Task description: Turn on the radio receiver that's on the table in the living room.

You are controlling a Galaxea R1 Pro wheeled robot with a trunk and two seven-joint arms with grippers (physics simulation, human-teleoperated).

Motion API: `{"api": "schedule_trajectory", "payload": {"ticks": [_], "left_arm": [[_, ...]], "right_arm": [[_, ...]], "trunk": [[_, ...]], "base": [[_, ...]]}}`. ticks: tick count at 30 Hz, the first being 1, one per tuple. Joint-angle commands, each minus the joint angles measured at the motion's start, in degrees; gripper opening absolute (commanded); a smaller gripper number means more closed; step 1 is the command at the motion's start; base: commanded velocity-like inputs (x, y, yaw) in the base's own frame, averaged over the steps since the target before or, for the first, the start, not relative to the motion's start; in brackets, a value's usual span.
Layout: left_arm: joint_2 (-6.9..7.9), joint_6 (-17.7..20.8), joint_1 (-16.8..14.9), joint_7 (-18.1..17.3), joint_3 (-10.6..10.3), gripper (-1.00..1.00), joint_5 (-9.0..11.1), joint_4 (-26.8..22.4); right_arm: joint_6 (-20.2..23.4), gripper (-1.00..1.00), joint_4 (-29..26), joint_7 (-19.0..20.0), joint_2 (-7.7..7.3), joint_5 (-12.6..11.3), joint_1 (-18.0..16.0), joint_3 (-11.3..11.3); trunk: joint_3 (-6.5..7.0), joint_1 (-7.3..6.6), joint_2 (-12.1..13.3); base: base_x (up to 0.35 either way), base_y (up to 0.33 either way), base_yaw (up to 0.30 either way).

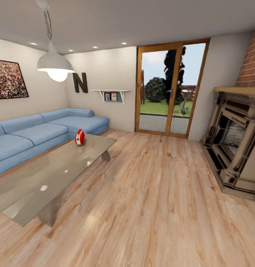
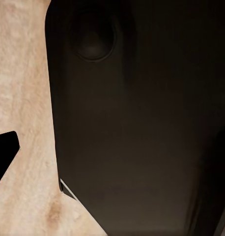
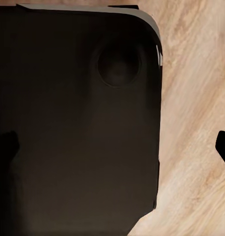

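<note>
— Where? Sitting upright near the far end of the coffee table [image 1: 42, 178], just before the blue sofa [image 1: 38, 129]: red radio receiver [image 1: 79, 137].
— Handling? Probably proving light, rigid, tippy; neither gripper touching it. Fingers: not telling how far open.

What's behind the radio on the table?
Behind the radio, past the table edge, sits the blue sofa. The radio covers a small patch of sofa front; its own back is unseen.

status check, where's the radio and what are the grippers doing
Small red radio upright on far end of long glossy grey-brown coffee table, beside blue sofa. Gripper states can't be told from wrist views. Light wood plank floor lies between robot and table.
</note>
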Motion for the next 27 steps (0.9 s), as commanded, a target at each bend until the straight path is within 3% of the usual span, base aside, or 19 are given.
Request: {"api": "schedule_trajectory", "payload": {"ticks": [1,19,27], "left_arm": [[0.00,0.0,0.0,0.0,0.0,1.00,0.0,0.0],[-0.07,0.3,0.0,0.0,-0.1,1.00,-0.4,0.0],[-0.08,0.3,0.0,0.0,-0.1,1.00,-0.5,0.0]], "right_arm": [[0.0,1.00,0.0,0.0,0.01,0.0,0.0,0.0],[0.3,1.00,0.0,0.0,0.05,0.1,0.0,0.0],[0.1,1.00,0.0,0.0,0.08,0.0,0.0,0.0]], "trunk": [[0.00,0.00,0.0],[0.00,0.00,0.0],[0.12,0.00,0.0]], "base": [[0.312,0.000,-0.083],[0.321,0.000,-0.005],[0.321,0.000,-0.232]]}}
